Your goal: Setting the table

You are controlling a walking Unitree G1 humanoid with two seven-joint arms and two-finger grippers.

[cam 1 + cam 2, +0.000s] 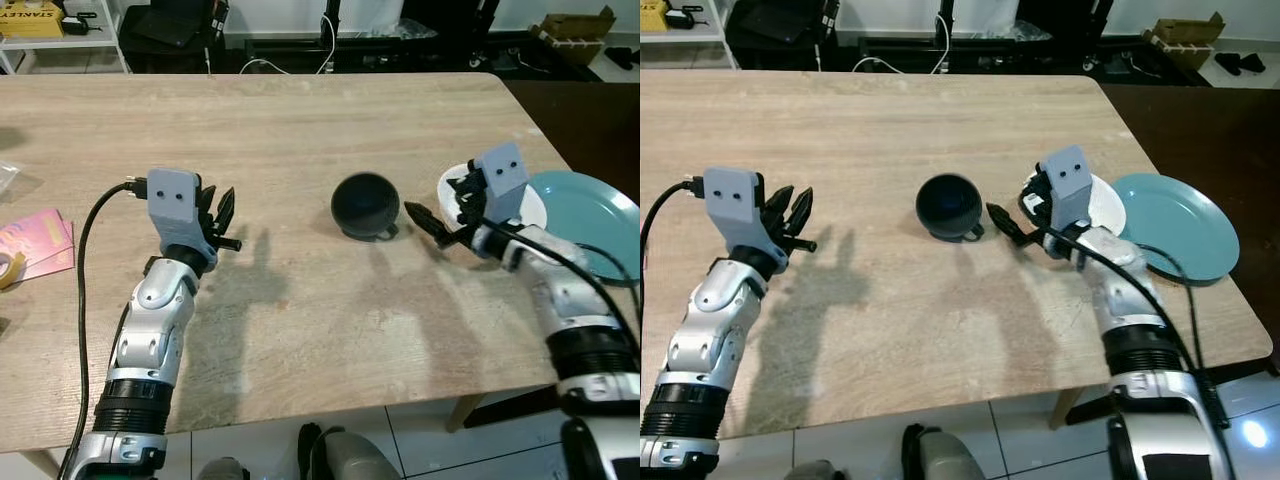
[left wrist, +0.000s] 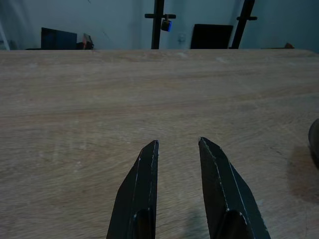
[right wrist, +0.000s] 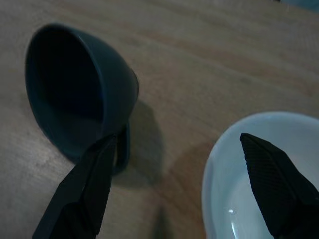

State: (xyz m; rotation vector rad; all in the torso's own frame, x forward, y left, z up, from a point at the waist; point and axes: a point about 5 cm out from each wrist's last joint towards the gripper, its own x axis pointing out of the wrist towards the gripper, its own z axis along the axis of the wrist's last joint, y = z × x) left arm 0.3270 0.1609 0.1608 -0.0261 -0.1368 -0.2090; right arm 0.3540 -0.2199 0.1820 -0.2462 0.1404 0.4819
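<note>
Dark cup (image 1: 948,205) on table (image 1: 300,130), mid-surface, handle toward the robot. Right gripper (image 3: 182,172) just right of cup, fingers spread wide; one tip near the handle, the other over white bowl (image 3: 249,184). Teal plate (image 1: 1180,225) right of bowl. Left gripper (image 2: 178,147) well left of cup, fingers slightly apart, holding nothing.

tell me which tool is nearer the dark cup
Right. The right tool sits just beside the cup, one finger by its handle. The left tool is well off on the cup's other side.
</note>
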